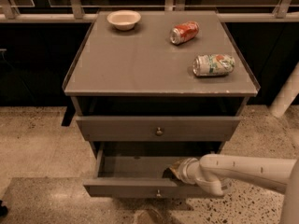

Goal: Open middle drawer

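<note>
middle drawer: drawn well out, pull nearly done. gripper: on its front lip, grasp cannot be told; next, let go

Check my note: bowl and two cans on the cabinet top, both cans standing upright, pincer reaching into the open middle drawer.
Wrong on the cans: the camera view shows the red can and the green can lying on their sides. The rest holds: bowl on the cabinet top, pincer reaching into the open middle drawer.
</note>
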Robot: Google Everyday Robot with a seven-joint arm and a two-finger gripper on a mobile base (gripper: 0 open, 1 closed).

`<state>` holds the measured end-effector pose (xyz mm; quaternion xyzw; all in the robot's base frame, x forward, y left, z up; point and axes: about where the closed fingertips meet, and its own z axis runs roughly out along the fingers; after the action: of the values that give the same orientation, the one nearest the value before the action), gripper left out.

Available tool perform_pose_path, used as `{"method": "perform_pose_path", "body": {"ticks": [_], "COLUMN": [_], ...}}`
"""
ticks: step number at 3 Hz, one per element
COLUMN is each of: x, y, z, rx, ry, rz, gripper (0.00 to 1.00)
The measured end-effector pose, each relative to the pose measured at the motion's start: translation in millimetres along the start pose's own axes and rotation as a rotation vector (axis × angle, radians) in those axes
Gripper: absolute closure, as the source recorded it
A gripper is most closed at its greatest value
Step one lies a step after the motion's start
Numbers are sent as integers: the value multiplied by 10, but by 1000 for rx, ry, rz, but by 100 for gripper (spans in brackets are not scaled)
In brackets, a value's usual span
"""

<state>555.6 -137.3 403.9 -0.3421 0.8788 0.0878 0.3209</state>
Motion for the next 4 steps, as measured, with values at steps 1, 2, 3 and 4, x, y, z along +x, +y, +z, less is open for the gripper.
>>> {"method": "perform_pose_path", "body": {"ticks": [1,2,3,4], "x": [145,232,244,241], "y": [146,294,286,226], "z": [-78,-114,-192,-251], "rx": [-3,-11,25,135], "ry": [-27,-49,-93,-200], "rz": [32,48,61,61], "gripper": [100,100,100,100]}}
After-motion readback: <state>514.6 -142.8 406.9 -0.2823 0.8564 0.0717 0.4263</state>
